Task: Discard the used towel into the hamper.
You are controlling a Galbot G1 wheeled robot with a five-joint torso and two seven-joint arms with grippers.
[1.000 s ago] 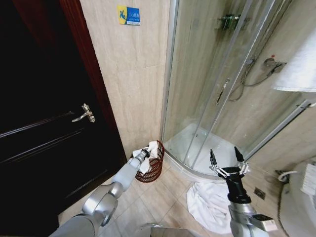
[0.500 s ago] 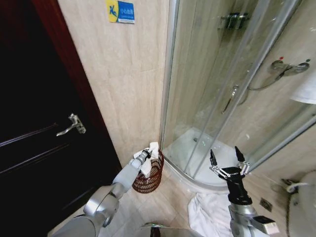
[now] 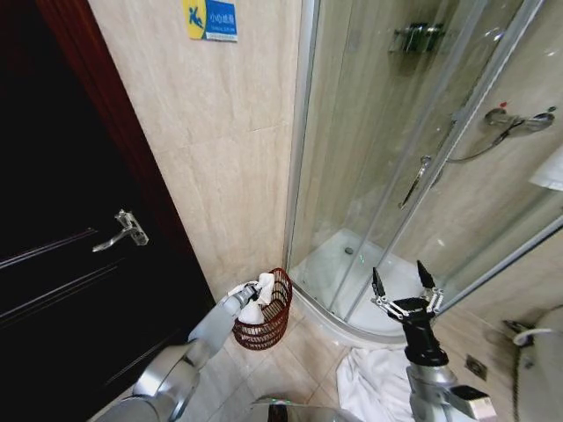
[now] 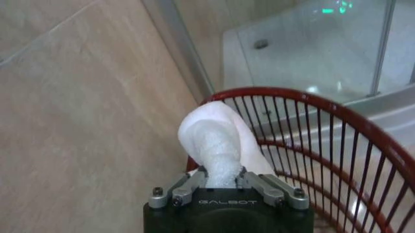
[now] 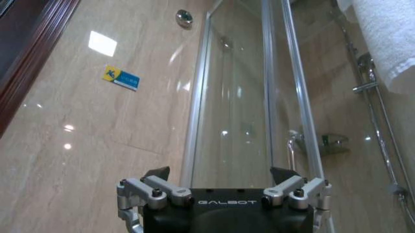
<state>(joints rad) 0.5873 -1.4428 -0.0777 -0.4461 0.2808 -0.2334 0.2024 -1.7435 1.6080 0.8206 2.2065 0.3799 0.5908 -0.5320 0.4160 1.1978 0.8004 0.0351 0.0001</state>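
Low in the centre of the head view, the hamper (image 3: 266,312) stands on the tiled floor against the beige wall, just left of the shower enclosure (image 3: 413,176). The left gripper (image 3: 249,295) reaches over its near rim, closed on the used towel (image 3: 257,303), a white bunch at the basket's mouth. At lower right the right gripper (image 3: 402,290) is held upright and idle, jaws spread wide with nothing between them. Another white cloth (image 3: 374,387) lies crumpled on the floor beneath it, partly cut off by the frame's lower edge.

Across the left wrist view, the left gripper (image 4: 222,182) sits at bottom centre with its jaws pinched narrowly on the towel (image 4: 214,141), which rises in a rounded fold above them. The hamper's (image 4: 337,145) red wire rim arcs through the right half of the frame; the towel seems to be just at or over that rim, though its lower end is hidden behind the gripper body.

Upward-looking, the right wrist view shows the right gripper (image 5: 220,178) at the bottom, jaws wide apart, facing wall tile and glass.

The step in hand looks like the drop itself; the next move calls for opening the left jaws with the towel fully inside the rim, so it falls in rather than draping over the edge.
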